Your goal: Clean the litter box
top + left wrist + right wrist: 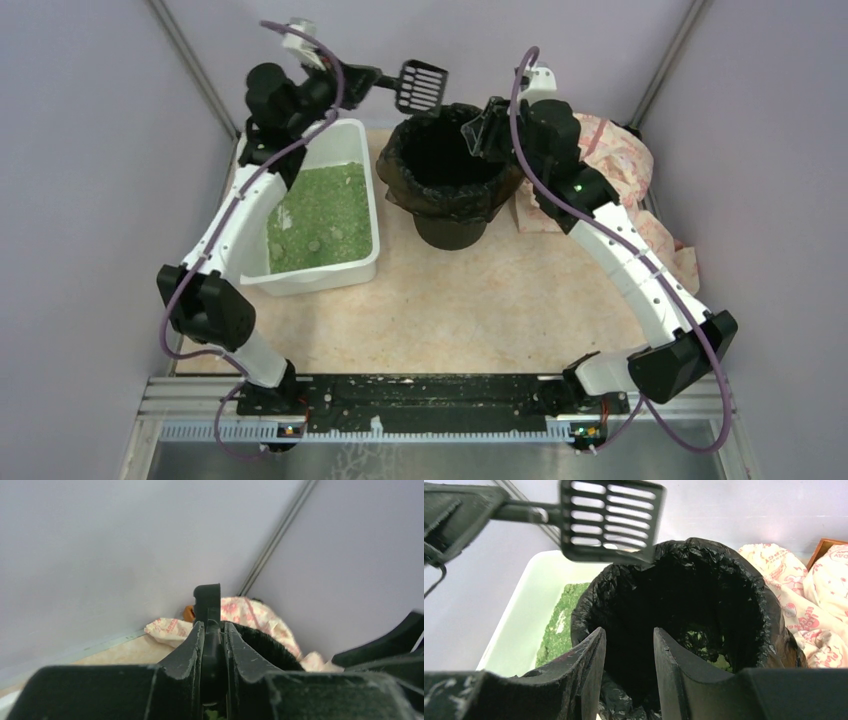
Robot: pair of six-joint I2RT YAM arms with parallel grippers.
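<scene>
Overhead, left hand [368, 78] holds scoop [421, 86] above bin's [398, 168] far rim.

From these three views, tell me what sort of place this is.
Likely a robot test cell staged for pet care: bare grey walls enclose a litter box, a black-bagged bin and a slotted scoop.

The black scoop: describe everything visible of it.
The scoop looks like black plastic: a flat, squarish head cut with rows of slots, on a thin straight handle. The left pincer is shut on the handle's end and holds it in the air, roughly level, head over the far left rim of the black-bagged bin, beside the litter box. No litter shows on the head. Only the pincer touches it.
</scene>
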